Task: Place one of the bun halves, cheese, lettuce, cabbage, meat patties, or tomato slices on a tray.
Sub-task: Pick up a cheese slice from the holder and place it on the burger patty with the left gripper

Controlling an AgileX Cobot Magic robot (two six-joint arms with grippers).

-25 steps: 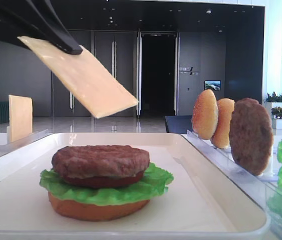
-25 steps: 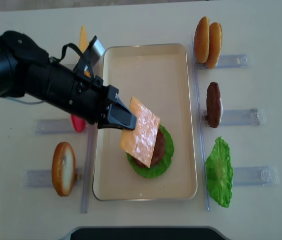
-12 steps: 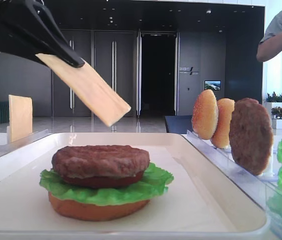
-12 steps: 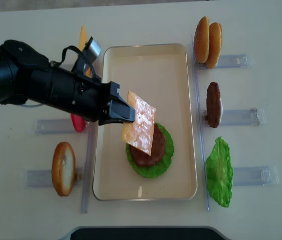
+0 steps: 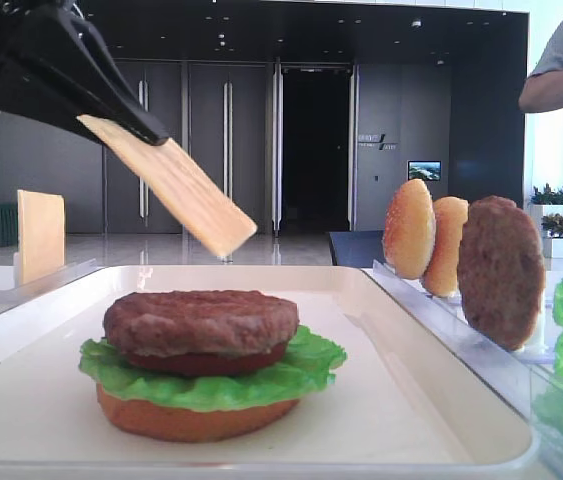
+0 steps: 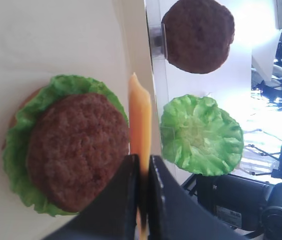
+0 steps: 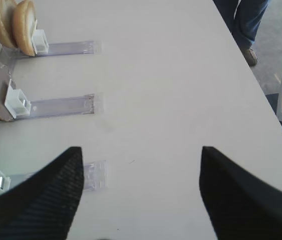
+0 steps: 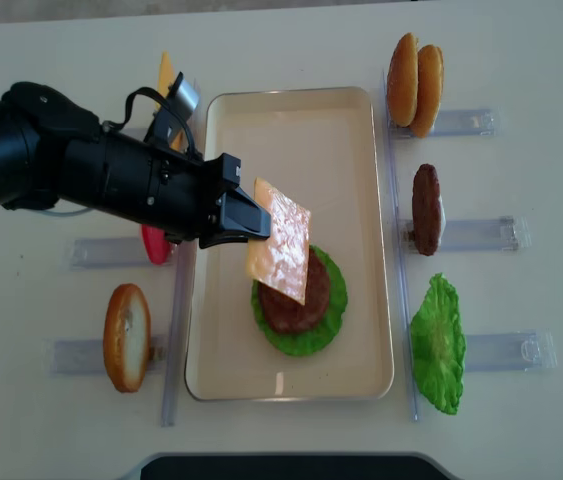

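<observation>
Open air separates the raised cheese (image 5: 166, 184) from the stacked meat patty (image 5: 201, 322) below. The far half of the tray (image 8: 301, 130) lies bare. Upright bun halves (image 8: 414, 84) and clear racks (image 8: 466, 234) flank its right edge.

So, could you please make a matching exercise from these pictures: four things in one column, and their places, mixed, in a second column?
Things:
1. cheese
2. meat patty
3. lettuce leaf
4. two bun halves

Places:
A. upright in a rack right of the tray, far end
B. on lettuce, on the tray
C. held in the left gripper, above the tray
D. in a rack right of the tray, near end

Pairs: 1-C, 2-B, 3-D, 4-A
</observation>
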